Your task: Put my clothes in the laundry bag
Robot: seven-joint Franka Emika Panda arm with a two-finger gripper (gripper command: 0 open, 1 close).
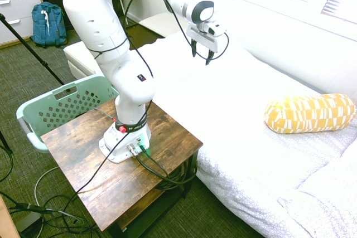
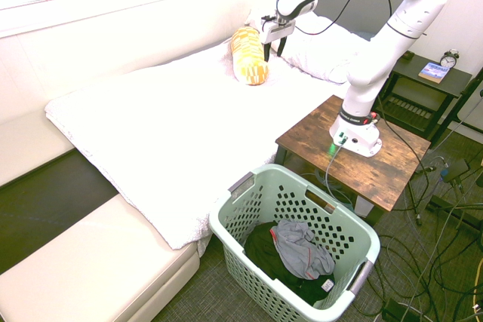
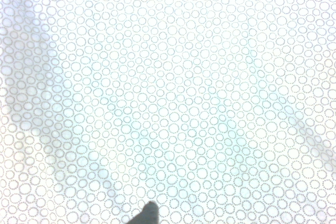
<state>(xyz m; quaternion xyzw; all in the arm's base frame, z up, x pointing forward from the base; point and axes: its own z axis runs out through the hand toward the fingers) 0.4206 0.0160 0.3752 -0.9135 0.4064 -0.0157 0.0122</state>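
- We see the gripper (image 1: pixel 201 55) hanging above the white bed cover (image 1: pixel 234 104), pointing straight down, its two dark fingers spread apart and nothing between them
- From the opposite side we find the gripper (image 2: pixel 272 48) up over the far part of the bed, just beside the yellow patterned cushion (image 2: pixel 249 54) in that picture, though apart from it
- We find the clothes (image 2: pixel 302 250), a crumpled grey garment with red-pink trim at its edge, lying inside the laundry bag (image 2: pixel 249 205), on top of a dark garment (image 2: pixel 264 250) that fills the bottom of it
- The laundry bag, a mint-green plastic basket with rows of holes in its walls and cut-out handles, stands on the carpet (image 2: pixel 204 295) at the foot of the bed, close to the corner of the wooden table (image 2: pixel 385 164)
- In the first exterior view we see only part of the laundry bag (image 1: pixel 61 107), tucked behind the wooden table (image 1: pixel 106 182); its inside is hidden from us there
- The yellow patterned cushion (image 1: pixel 309 112) lies on its side on the bed cover, well apart from the gripper in this view
- Our wrist view shows, besides a dark fingertip at the bottom edge, only the bed cover (image 3: pixel 168 87), white with a print of small dotted circles, crossed by soft grey shadows
- A blue backpack (image 1: pixel 47 23) stands on the floor by the drawers (image 1: pixel 17 4) in the far corner
- On the dark side table (image 2: pixel 426 81) behind the arm we make out a small alarm clock (image 2: pixel 450 59) and a book (image 2: pixel 434 72)
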